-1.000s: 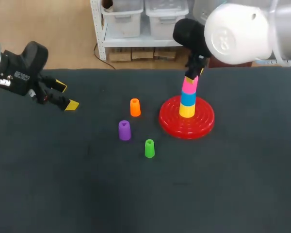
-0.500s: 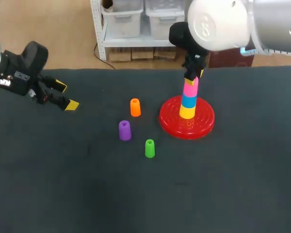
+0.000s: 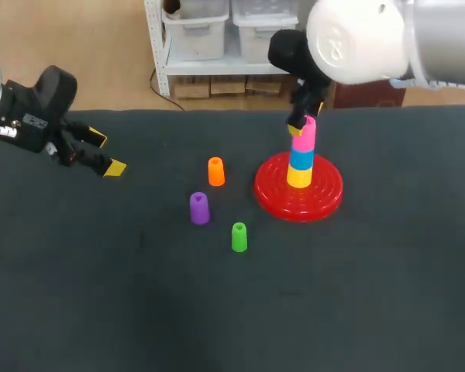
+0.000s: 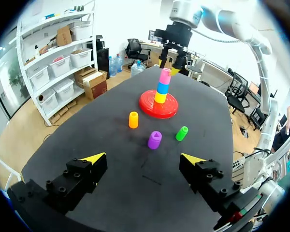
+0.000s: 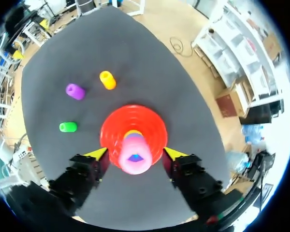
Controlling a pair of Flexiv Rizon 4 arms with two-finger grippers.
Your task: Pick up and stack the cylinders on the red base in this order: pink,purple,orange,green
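The red base (image 3: 325, 198) carries a stack of a yellow (image 3: 298, 178), a blue (image 3: 299, 159) and a pink cylinder (image 3: 304, 138) on top. My right gripper (image 3: 301, 124) hangs over the stack, open, its fingers on either side of the pink cylinder (image 5: 135, 162) with a gap on each side. The orange cylinder (image 3: 215, 171), purple cylinder (image 3: 199, 208) and green cylinder (image 3: 239, 236) stand on the table left of the base. My left gripper (image 3: 106, 153) is at the table's far left, open and empty.
The dark table top (image 3: 356, 294) stretches bare in front of and right of the base. In the left wrist view the three loose cylinders lie ahead of my left gripper (image 4: 144, 158), between it and the red base (image 4: 147, 104).
The right gripper's fingers have spread apart and let go of the pink cylinder, which now rests on the stack. The left arm has not moved.
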